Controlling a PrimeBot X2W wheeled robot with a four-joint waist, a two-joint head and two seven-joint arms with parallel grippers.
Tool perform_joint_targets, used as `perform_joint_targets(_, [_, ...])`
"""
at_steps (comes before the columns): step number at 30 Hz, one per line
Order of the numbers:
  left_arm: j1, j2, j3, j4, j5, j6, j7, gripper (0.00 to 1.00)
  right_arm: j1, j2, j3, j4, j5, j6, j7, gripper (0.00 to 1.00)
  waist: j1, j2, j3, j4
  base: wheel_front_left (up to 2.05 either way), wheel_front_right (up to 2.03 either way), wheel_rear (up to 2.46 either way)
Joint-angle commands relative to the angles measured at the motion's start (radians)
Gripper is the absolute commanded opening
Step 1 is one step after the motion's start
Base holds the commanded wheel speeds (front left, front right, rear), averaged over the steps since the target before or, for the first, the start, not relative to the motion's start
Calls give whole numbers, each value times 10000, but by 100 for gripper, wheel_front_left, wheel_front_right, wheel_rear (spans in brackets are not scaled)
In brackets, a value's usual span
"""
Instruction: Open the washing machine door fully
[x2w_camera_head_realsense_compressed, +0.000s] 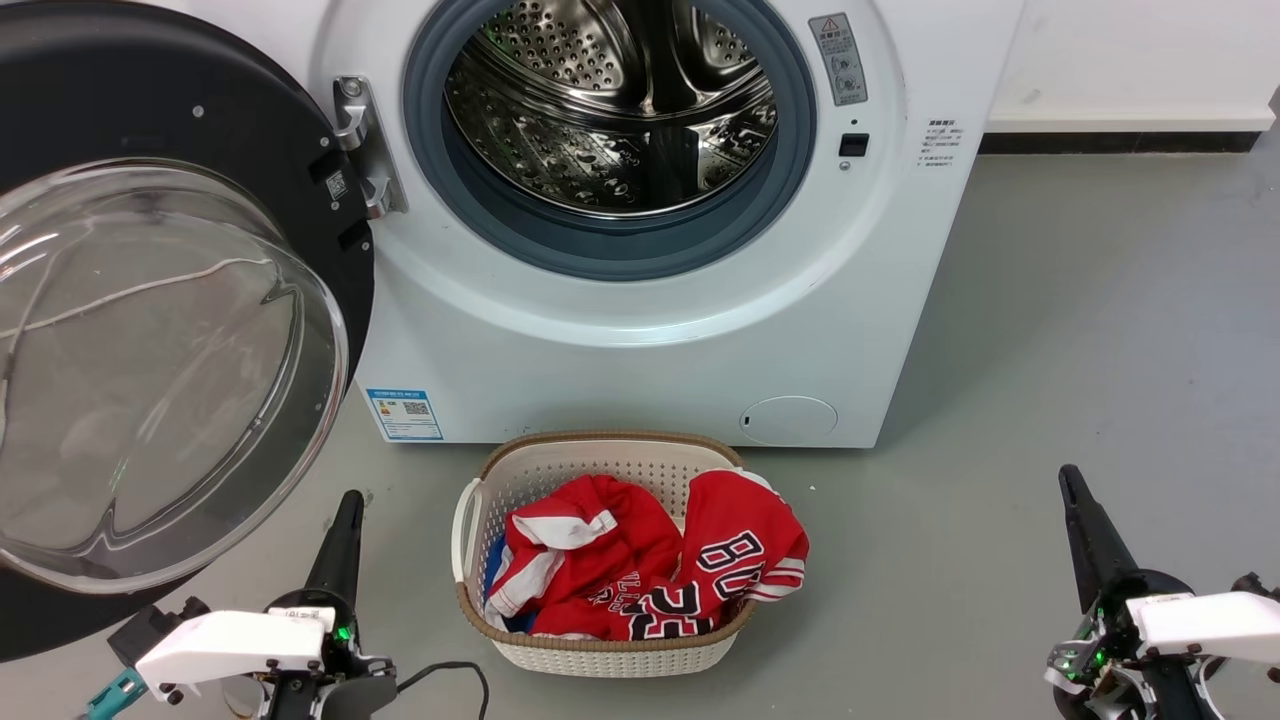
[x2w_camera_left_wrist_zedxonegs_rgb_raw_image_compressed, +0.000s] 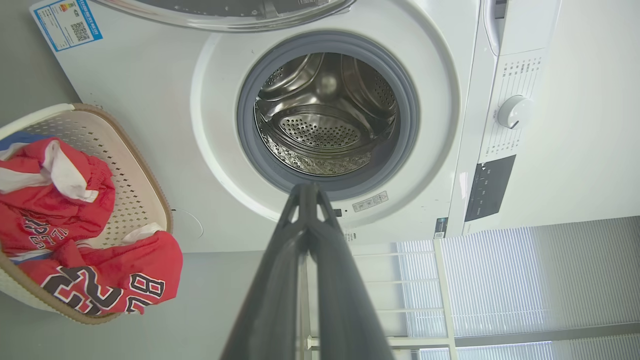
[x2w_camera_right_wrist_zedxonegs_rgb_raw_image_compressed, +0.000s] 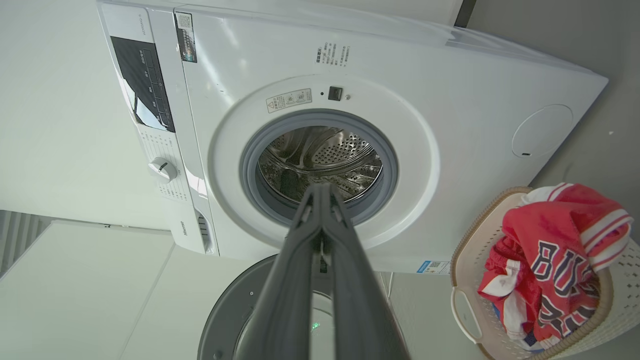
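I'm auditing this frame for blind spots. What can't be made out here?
- washing machine door: head view's left edge crops it, so its full swing is unclear.
- blue label sticker: head view, print too small to read.
- laundry basket: head view, red clothes hide its bottom.

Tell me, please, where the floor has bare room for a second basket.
The widest bare floor lies between the laundry basket and the right gripper, stretching right of the washing machine. Left is crowded: the washing machine door hangs over the floor beside the left gripper.
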Motion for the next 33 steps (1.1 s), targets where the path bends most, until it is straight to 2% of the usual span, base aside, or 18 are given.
perform_joint_targets(1, [-204,-4,37,11,-260,-78,79,0,-265,-6,-36,28,248,1,71,0,0,0,3,-5,0,0,0])
perform_joint_targets(20, [-382,-7,168,139,-1582,-171,413,0,-494,42,-142,295,1456,0,437,0,0,0,29,-46,0,0,0])
perform_joint_targets(33, [-380,-7,162,131,-1534,-171,405,0,-504,83,-192,284,1358,0,477,0,0,0,29,-46,0,0,0])
